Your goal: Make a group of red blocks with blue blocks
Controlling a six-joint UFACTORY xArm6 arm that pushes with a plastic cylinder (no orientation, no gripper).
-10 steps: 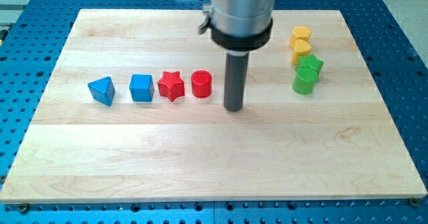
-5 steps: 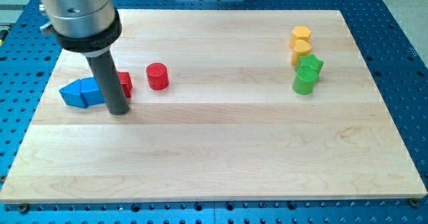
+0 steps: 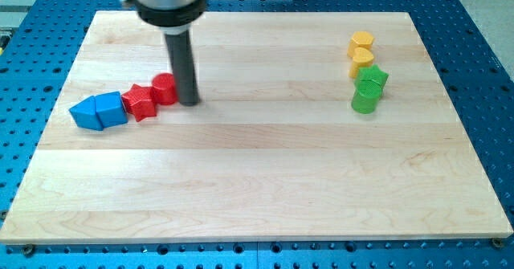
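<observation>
Near the view's left, four blocks lie in a touching row on the wooden board [image 3: 257,181]: a blue triangle [image 3: 83,113], a blue cube [image 3: 111,109], a red star [image 3: 140,102] and a red cylinder [image 3: 164,88]. My tip [image 3: 189,102] stands just right of the red cylinder, touching or almost touching it. The rod rises from there toward the view's top.
At the view's right stand two yellow blocks [image 3: 361,41] [image 3: 362,60], one above the other. Just below them are a green star [image 3: 373,79] and a green cylinder [image 3: 365,99]. A blue perforated table [image 3: 490,76] surrounds the board.
The red and blue blocks were pushed left and closed up. My tip went from the middle to the blue blocks, then came round to the right of the red cylinder, which slid left against the star.
</observation>
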